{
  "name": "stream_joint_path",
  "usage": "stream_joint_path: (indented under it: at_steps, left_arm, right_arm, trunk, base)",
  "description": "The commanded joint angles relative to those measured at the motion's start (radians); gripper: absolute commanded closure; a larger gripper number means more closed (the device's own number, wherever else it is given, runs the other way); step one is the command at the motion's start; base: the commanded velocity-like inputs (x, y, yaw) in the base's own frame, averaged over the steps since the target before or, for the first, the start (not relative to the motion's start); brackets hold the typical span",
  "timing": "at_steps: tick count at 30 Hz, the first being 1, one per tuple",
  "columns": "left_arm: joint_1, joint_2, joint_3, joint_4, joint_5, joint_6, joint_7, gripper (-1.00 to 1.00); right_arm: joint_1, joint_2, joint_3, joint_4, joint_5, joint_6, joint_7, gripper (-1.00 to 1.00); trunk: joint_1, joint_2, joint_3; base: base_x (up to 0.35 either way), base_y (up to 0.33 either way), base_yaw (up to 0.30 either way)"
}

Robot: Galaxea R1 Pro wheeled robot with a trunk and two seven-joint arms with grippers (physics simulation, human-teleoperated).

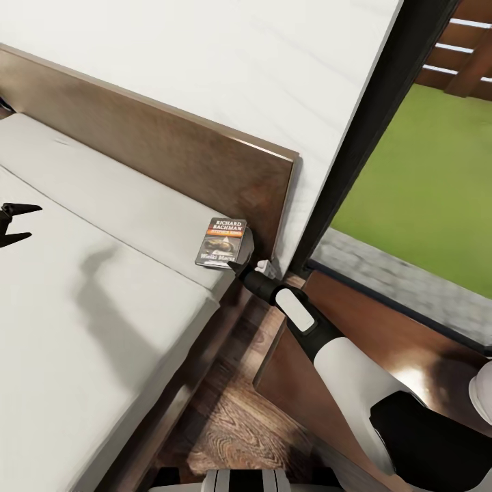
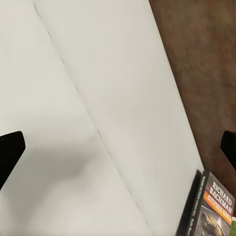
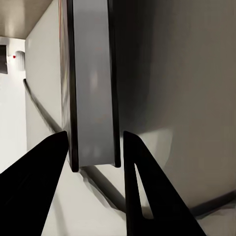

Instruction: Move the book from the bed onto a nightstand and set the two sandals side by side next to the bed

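- White wall, a dark wooden headboard (image 1: 171, 147) and a black-framed window with grass beyond make up the bedroom corner.
- Right tool (image 3: 93, 147): its two fingers stand either side of the book (image 1: 221, 241) edge, close against it; it looks pinched, or all but.
- The book sits at the mattress corner nearest the headboard and the window, its cover with "RICHARD BACHMAN" facing the head camera.
- Left tool (image 1: 15, 224): spread, holding nothing, hovering over the grey mattress of the bed (image 1: 102, 287) well away from the book.
- A glossy brown nightstand (image 1: 383, 342) lies just beside the bed, under the right arm.
- Risks, as I judge them: the grip is on a thin edge, so the book may pivot or slip out when lifted.
- A swing towards the nightstand could knock the book against the headboard.
- If dropped, it may fall into the gap between bed and nightstand.
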Motion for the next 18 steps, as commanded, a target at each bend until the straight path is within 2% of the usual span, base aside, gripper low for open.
stream_joint_path:
  at_steps: [1, 18]
  left_arm:
    - [-0.001, 0.000, 0.005, 0.000, -0.008, 0.004, -0.006, -1.00]
    - [-0.001, 0.001, 0.004, 0.001, -0.008, 0.004, -0.004, -1.00]
  right_arm:
    - [-0.001, 0.000, 0.001, 0.001, -0.004, 0.003, 0.000, 1.00]
    - [-0.001, 0.000, 0.001, 0.001, -0.004, 0.004, 0.002, 1.00]
  trunk:
    - [0.000, 0.000, -0.001]
    - [0.000, 0.000, -0.001]
  base:
    - [0.000, 0.000, 0.000]
    - [0.000, 0.000, 0.000]
